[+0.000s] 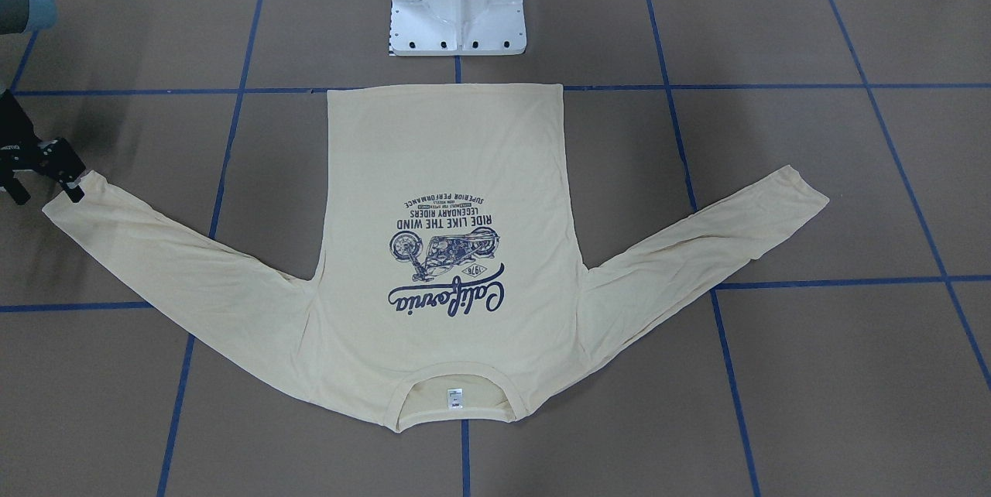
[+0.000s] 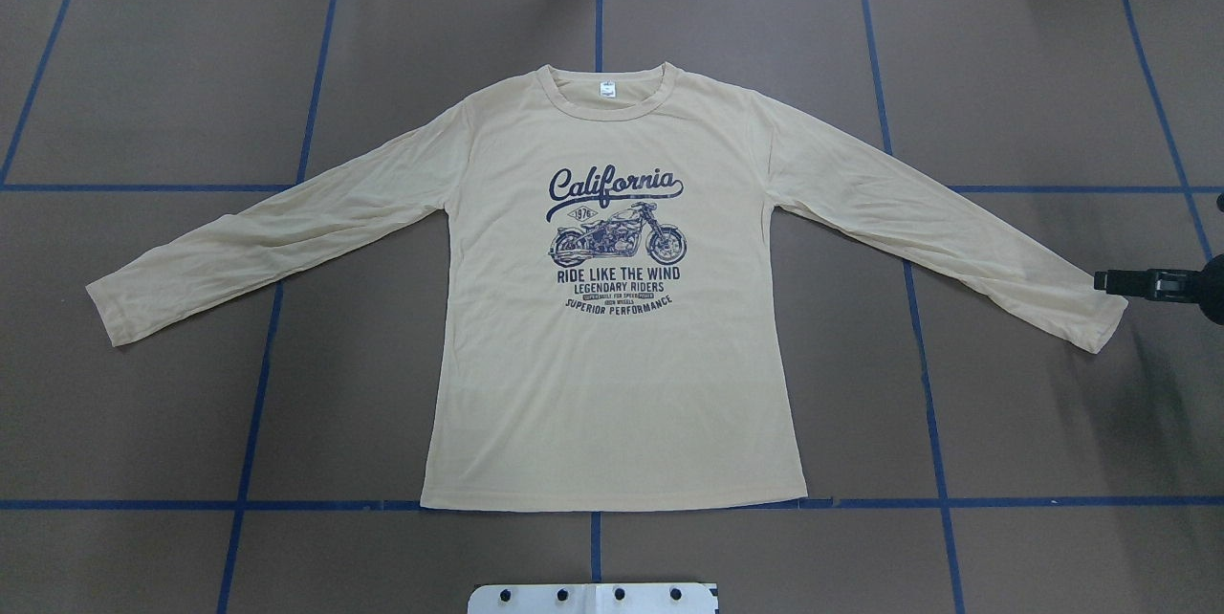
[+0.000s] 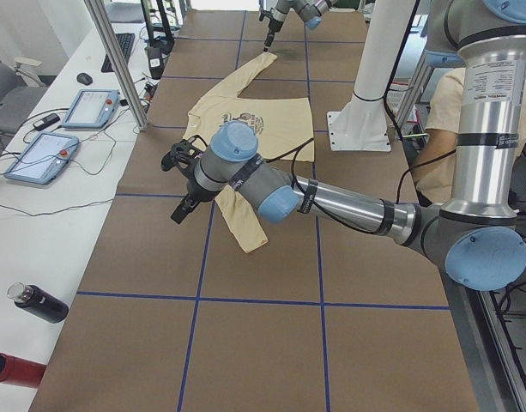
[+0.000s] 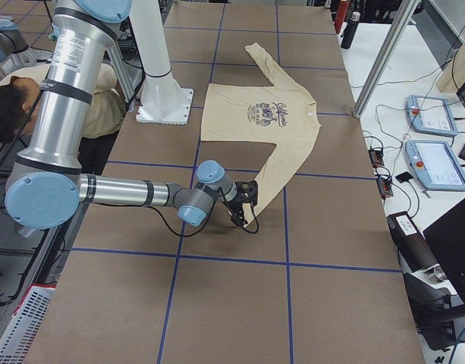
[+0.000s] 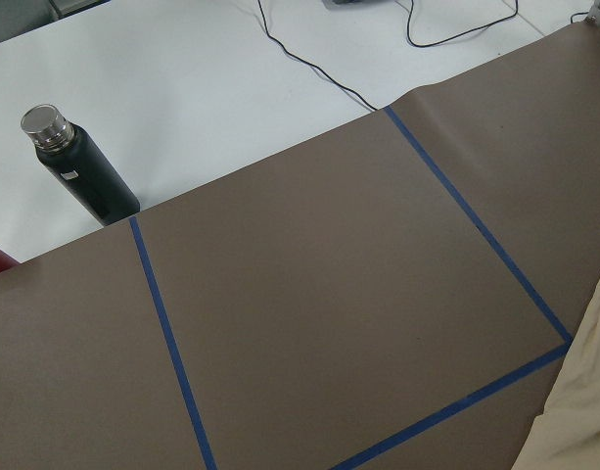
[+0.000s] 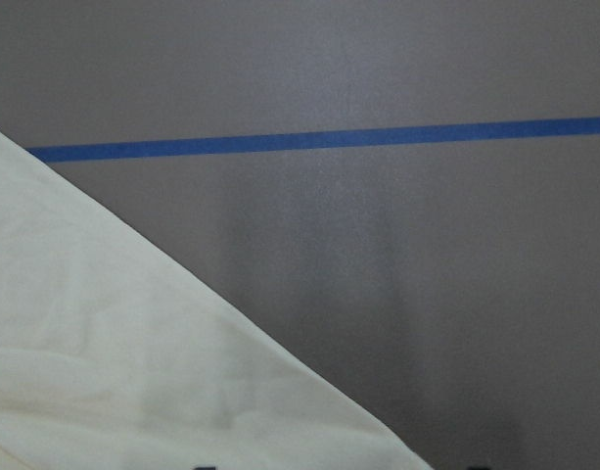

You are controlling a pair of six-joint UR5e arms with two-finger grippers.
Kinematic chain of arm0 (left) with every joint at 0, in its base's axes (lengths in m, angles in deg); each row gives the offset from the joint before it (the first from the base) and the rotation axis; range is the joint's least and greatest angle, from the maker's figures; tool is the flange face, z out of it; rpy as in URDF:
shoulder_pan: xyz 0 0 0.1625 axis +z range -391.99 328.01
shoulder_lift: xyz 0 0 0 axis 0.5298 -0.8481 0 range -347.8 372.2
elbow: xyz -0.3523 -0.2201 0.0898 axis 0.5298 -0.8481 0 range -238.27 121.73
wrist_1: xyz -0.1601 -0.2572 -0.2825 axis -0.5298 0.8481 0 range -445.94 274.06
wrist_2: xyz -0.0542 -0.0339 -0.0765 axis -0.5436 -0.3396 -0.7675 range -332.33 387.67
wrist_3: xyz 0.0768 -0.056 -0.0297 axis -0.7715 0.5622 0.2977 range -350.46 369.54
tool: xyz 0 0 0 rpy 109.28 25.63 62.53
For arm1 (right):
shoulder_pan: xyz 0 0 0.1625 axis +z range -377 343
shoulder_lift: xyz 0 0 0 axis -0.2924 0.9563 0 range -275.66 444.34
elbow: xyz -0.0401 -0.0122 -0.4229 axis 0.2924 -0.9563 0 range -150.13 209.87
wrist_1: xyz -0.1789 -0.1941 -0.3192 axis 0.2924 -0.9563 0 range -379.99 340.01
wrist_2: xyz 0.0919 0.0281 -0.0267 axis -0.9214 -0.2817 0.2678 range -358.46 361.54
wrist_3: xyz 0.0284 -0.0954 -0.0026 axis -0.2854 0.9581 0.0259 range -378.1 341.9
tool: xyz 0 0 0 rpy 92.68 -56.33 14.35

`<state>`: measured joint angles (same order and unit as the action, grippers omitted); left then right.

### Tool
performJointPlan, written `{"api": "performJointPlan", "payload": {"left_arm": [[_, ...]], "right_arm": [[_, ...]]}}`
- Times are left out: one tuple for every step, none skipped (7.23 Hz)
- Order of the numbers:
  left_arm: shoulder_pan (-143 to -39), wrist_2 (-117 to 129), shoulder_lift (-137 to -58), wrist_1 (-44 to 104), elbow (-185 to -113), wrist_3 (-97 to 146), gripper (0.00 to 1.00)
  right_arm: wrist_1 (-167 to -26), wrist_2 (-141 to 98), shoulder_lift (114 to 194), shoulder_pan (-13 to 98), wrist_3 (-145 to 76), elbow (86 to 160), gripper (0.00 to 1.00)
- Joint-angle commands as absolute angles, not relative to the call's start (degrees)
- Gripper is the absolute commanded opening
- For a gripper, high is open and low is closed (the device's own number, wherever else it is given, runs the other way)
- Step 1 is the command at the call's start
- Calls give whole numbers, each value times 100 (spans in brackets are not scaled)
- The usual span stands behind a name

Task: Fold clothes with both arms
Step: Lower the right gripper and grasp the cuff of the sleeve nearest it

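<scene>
I see the brown bench (image 2: 191,69) with the T-shirt (image 2: 612,384) lying flat in its middle, print side up. The long axis of the body runs from the robot's edge to the operators' edge, with the hem near the white pedestal (image 1: 457,1) and the neck toward the operators. The two sleeves spread to the left and right ends of the bench and slant back toward the robot's edge.

Only the left side view shows the left arm (image 3: 348,206). It reaches high over the bench near the left sleeve. The left gripper (image 3: 178,187) is open.

The right arm (image 4: 118,189) brings the right gripper (image 2: 1100,282) just beside the right cuff. It is open too, but I cannot tell if it touches the cloth.

The print reads "California", "1976", "RIDE LIKE THE WIND", "LEGENDARY RIDERS" and "SUPERIOR PERFORMANCE".

The left wrist view shows a black bottle (image 5: 84,171) on the white table beyond the bench edge.

The white neck label (image 2: 607,90) is too small to read.
</scene>
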<state>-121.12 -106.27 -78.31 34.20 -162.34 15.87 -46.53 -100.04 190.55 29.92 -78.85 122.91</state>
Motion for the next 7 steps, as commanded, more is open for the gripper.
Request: {"api": "performJointPlan", "payload": {"left_arm": [[-12111, -10627, -7772, 3420, -16242, 1587, 100], [-12111, -10627, -7754, 3507, -16225, 1587, 100], [-12111, -10627, -7667, 3665, -16225, 1596, 100], [-12111, -10618, -7666, 3701, -16225, 1596, 100], [-12111, -10618, -7666, 3701, -16216, 1587, 100], [-12111, -10618, -7666, 3701, -16216, 1587, 100], [-12111, -10618, -7666, 3701, -16216, 1587, 100]], "right_arm": [[-4635, -9778, 19043, 2809, -7892, 12171, 78], [-4635, -9725, 19043, 2783, -7883, 12171, 70], [-4635, -9707, 19034, 2765, -7874, 12171, 62], [-4635, -9698, 19043, 2756, -7839, 12154, 61], [-4644, -9681, 19043, 2747, -7822, 12153, 61], [-4644, -9672, 19043, 2730, -7804, 12127, 61], [-4644, -9672, 19051, 2721, -7795, 12110, 61]]}}
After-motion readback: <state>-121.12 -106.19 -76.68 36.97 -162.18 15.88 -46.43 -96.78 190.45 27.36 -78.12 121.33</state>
